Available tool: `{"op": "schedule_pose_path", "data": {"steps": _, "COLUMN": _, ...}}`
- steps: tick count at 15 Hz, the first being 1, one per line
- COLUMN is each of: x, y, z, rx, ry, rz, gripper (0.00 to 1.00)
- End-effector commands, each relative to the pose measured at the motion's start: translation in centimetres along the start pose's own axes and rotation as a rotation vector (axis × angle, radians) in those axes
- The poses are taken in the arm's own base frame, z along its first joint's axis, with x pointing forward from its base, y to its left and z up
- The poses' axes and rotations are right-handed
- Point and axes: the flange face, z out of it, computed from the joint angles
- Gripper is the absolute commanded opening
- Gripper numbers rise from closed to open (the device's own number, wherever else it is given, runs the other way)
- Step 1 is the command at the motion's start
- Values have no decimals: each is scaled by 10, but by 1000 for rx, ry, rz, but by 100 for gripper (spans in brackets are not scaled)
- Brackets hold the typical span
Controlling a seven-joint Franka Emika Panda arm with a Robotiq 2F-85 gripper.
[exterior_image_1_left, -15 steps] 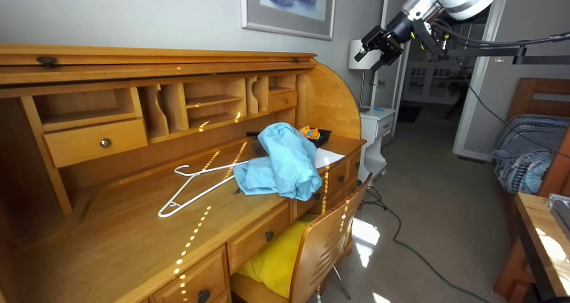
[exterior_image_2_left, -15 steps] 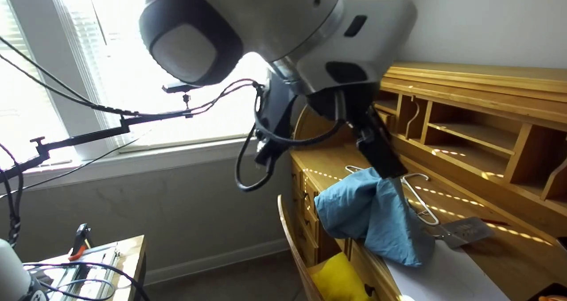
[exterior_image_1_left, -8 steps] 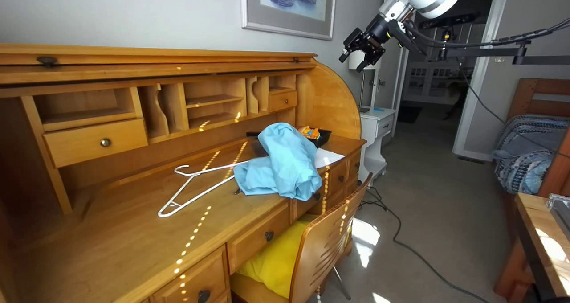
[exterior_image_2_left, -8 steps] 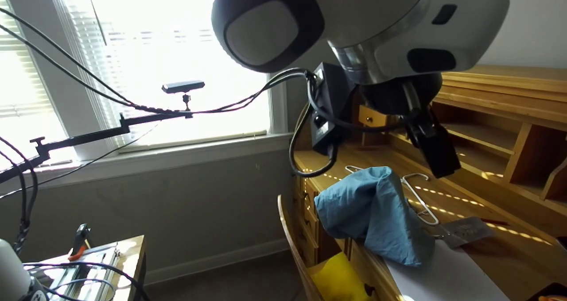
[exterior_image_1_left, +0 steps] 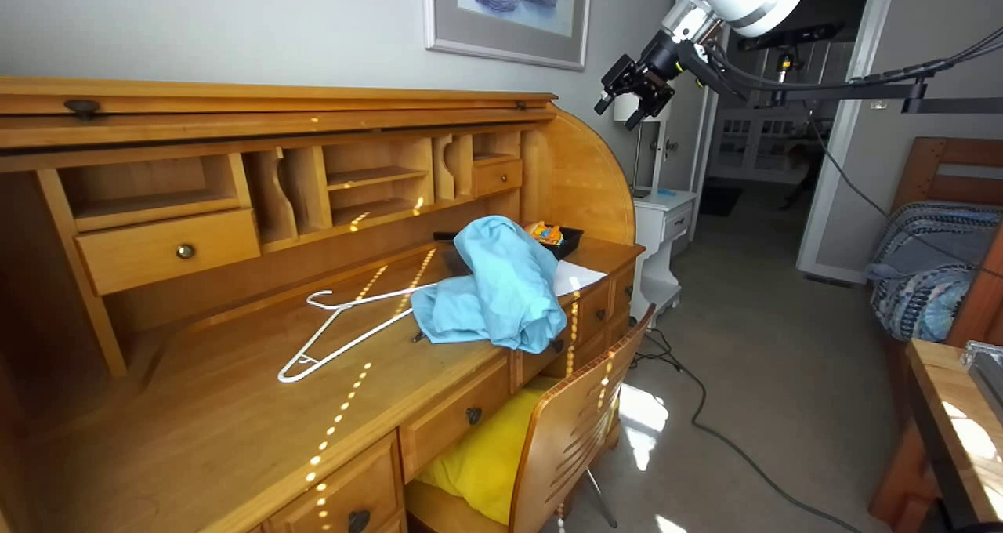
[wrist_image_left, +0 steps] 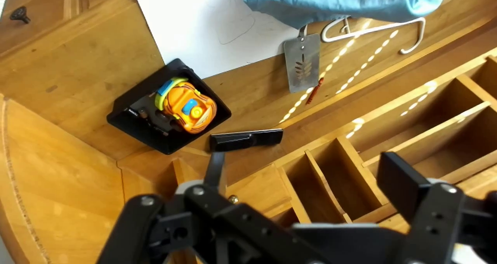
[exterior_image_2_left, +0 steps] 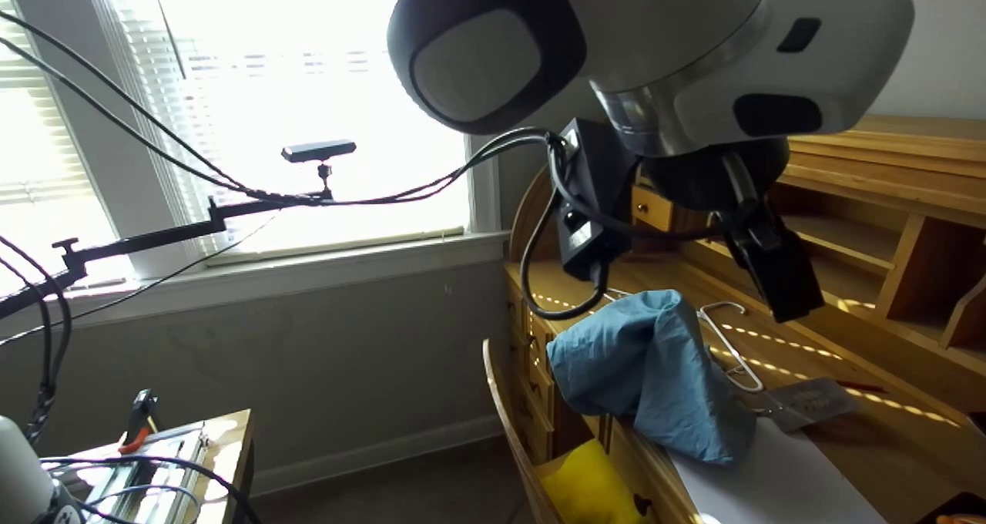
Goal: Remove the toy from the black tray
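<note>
On the desk (wrist_image_left: 77, 73), the toy (wrist_image_left: 190, 108) lies in the tray (wrist_image_left: 143, 91), which seemingly touches the paper (wrist_image_left: 217, 31).

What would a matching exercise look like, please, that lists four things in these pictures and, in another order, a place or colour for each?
Things:
1. Toy
2. Hanger
3. Cloth
4. Cushion

Places or colours:
A. White, lying on the desk
B. Yellow, on the chair
C. Inside the black tray
D. Light blue, bunched up

Right pairs: 1-C; 2-A; 3-D; 4-B

Black tray (wrist_image_left: 144, 91), paper (wrist_image_left: 209, 27) on desk (wrist_image_left: 97, 72)
</note>
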Motion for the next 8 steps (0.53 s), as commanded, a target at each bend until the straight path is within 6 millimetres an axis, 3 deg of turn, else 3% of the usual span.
{"op": "schedule_pose_path", "data": {"steps": 1, "x": 27, "y": 3, "z": 31, "rx": -15, "ry": -44, "rz": -43, "gripper": 100}}
{"op": "schedule_pose_path", "data": {"steps": 8, "x": 68, "y": 33, "z": 111, "rx": -119, "ry": -103, "rz": 13, "gripper": 100}}
